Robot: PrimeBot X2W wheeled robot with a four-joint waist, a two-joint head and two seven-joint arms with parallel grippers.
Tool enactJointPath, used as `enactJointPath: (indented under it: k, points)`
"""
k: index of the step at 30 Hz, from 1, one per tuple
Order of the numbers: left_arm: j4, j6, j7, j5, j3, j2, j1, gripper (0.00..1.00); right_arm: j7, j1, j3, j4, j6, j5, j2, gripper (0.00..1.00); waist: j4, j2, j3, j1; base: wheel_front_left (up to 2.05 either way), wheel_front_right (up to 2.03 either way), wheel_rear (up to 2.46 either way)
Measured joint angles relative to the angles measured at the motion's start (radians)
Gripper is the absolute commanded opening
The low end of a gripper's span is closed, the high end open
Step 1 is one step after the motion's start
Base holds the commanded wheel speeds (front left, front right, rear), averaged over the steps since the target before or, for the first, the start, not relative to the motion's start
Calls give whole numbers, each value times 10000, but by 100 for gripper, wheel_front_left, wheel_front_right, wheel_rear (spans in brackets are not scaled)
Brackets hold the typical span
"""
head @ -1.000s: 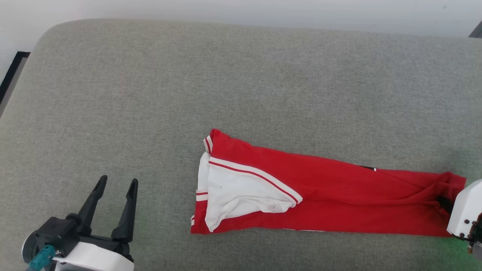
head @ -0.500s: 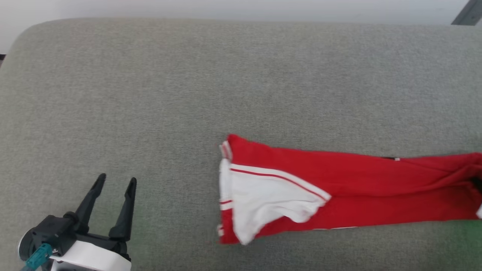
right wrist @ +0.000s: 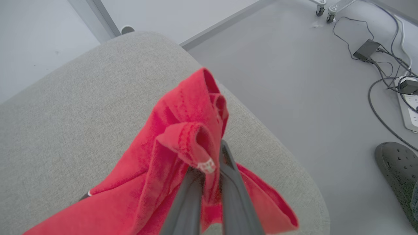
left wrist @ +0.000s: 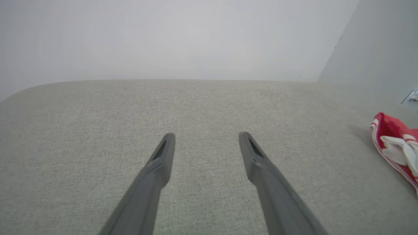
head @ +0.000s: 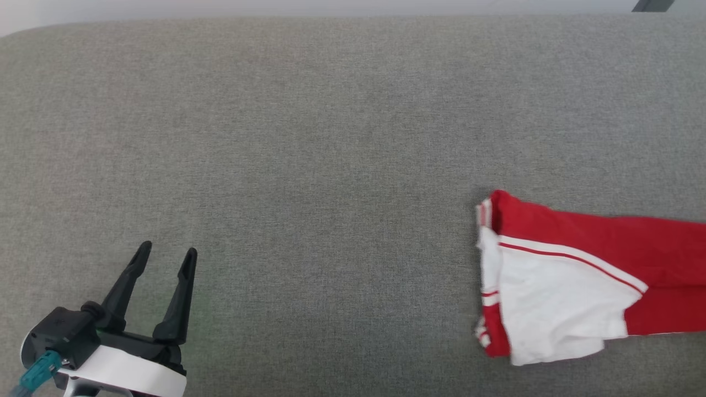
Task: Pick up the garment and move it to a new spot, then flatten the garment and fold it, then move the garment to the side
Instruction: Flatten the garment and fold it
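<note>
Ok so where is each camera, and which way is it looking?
Head view: on the robot's head, looking forward and down at the cushion; the open left end effector shows lower left, the garment at right.
Left wrist view: on the left wrist, looking along its two spread fingers across the cushion toward a pale wall.
Right wrist view: on the right wrist, looking along the right end effector, shut on the garment, past the cushion's edge to floor, cables and a shoe.
Shared: all three show garment and cushion.

- The garment lies on the bench, at its right side.
- The left gripper is at the near left, well apart from it.
</note>
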State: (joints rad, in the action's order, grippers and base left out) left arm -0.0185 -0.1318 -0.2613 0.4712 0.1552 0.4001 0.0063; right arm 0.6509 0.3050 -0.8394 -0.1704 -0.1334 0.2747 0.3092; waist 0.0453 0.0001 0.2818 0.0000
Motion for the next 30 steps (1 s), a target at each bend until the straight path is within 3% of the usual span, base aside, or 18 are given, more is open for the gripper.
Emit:
enactJointPath:
  k: [5,9,22,30]
  points:
    - [44,0,0,25,-107,54,7,100,142,-15,-270,548,25,-178,-171,0,-91,0,-7,0,0,0,0]
    - [42,0,0,27,29,12,29,100,539,-257,418,986,25,148,-491,0,-134,0,-104,0,0,0,0]
    - [-316,0,0,119,474,-192,204,100,1622,-1812,6266,3647,25,1250,-673,0,62,0,-563,0,0,0,0]
    - [-351,0,0,-44,554,-295,79,100,1985,-1824,8512,3963,25,1298,-587,0,459,0,-757,0,0,0,0]
